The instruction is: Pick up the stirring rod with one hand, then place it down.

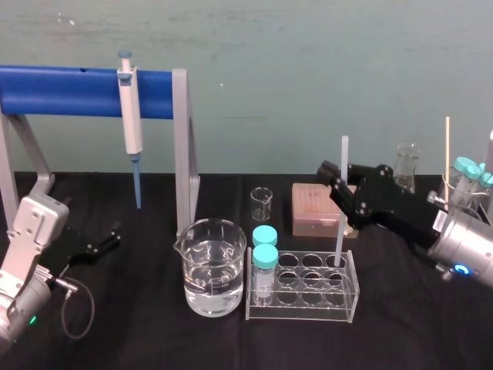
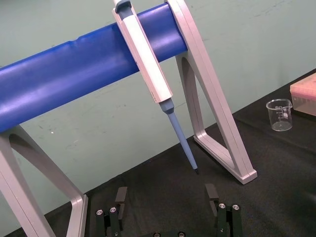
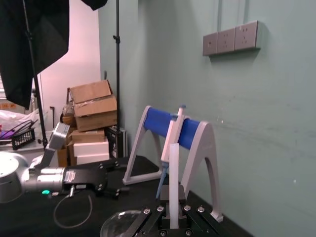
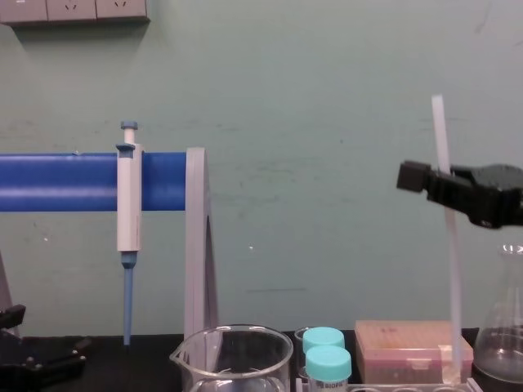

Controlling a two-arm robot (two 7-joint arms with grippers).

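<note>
While its lower end is hanging in the air over the rack (image 1: 302, 314), the upright stirring rod (image 1: 343, 158) is being clamped mid-length by the fingers of the right gripper (image 1: 337, 191); the left gripper (image 1: 106, 243) is lying open, well apart.

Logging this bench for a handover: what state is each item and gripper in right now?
stirring rod: upright, lower end in the air over rack, gripped.
right gripper: shut on the stirring rod.
left gripper: open, idle at left.
pipette: hanging on the stand, tip down.
large beaker: upright, part-filled with clear liquid.
vials: capped, in rack.
</note>
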